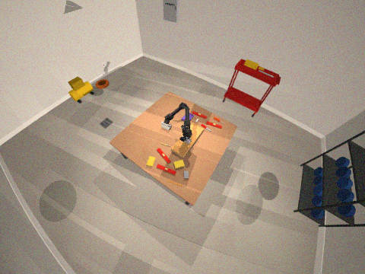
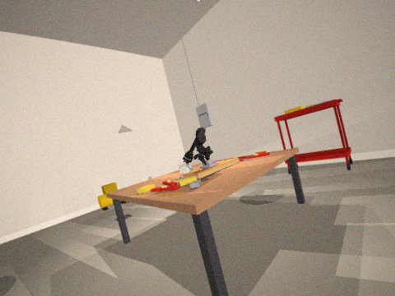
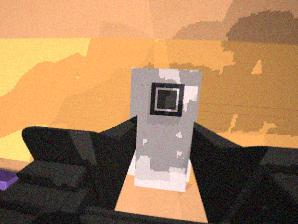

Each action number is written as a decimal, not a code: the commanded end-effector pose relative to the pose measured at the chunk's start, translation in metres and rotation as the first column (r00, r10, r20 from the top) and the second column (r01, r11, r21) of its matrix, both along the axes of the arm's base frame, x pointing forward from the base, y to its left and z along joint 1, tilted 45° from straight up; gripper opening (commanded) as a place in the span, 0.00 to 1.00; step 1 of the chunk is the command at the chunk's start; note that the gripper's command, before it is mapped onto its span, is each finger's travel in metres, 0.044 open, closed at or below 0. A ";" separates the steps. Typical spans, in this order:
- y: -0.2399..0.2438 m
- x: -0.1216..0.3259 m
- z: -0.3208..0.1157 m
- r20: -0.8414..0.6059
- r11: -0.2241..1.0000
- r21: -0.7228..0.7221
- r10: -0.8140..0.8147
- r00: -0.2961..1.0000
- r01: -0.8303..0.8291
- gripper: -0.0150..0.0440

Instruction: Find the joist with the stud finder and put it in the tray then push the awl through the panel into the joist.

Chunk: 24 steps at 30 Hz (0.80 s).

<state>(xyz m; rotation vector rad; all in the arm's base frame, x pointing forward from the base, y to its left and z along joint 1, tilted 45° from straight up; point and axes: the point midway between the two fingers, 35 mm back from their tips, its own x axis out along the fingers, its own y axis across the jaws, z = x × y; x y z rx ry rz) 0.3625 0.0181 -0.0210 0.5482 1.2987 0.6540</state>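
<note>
My gripper (image 1: 187,141) (image 2: 207,164) (image 3: 162,120) is shut on the stud finder (image 3: 164,145), a light grey block with a dark square display outlined in white. It is low over the orange-yellow floor panel (image 1: 179,149) (image 2: 227,164) (image 3: 65,95); whether the stud finder touches the panel cannot be told. The joist is hidden. A purple object (image 1: 190,117) (image 3: 6,180), seemingly the tray, is beyond the panel in the top view. A small red-handled tool (image 1: 205,128) with a pale end lies by the panel's far end; it may be the awl, too small to be sure.
Red levels or bars (image 1: 163,155) (image 1: 166,170), yellow blocks (image 1: 150,161) (image 1: 179,164) and a grey block (image 1: 185,174) lie on the near part of the table (image 1: 137,133). More red items (image 1: 199,114) (image 1: 214,125) lie on the far side. A thin yellow stick (image 1: 165,144) lies left of the panel.
</note>
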 end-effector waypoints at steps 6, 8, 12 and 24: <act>-0.022 0.004 -0.021 0.000 1.000 -0.006 0.001 1.000 -0.001 0.25; -0.026 0.004 -0.025 0.000 1.000 -0.006 0.001 1.000 -0.001 0.25; -0.034 0.006 -0.033 0.000 1.000 -0.007 0.001 1.000 -0.001 0.25; -0.058 0.010 -0.056 0.001 1.000 -0.009 0.001 1.000 -0.001 0.25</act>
